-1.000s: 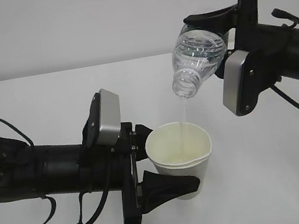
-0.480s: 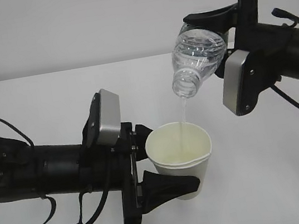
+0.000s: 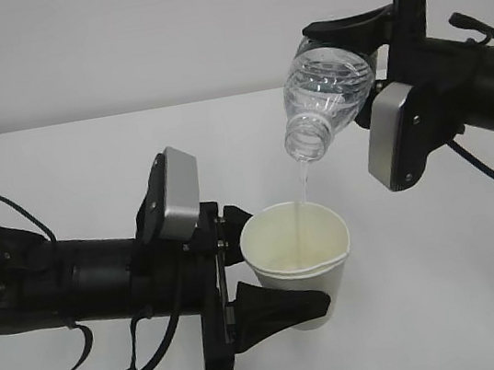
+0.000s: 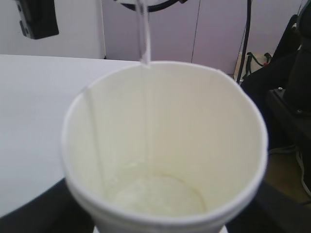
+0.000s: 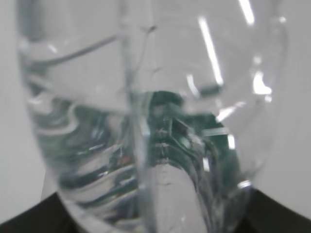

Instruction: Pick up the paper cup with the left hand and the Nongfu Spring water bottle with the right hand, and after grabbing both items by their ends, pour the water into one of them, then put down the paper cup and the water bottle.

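While my right hand (image 3: 353,71) jaws clamp the tilted Nongfu Spring water bottle (image 3: 325,97) above the paper cup (image 3: 297,261), which my left hand (image 3: 274,269) jaws hold over the counter (image 3: 67,165), the thin water (image 3: 301,191) stream falls near the cup's middle; I fear a drift spills it outside.

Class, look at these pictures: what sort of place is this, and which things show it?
Probably a robotics lab or test room: a bare white table against a plain wall, two black robot arms, and cables trailing by wall panels behind.
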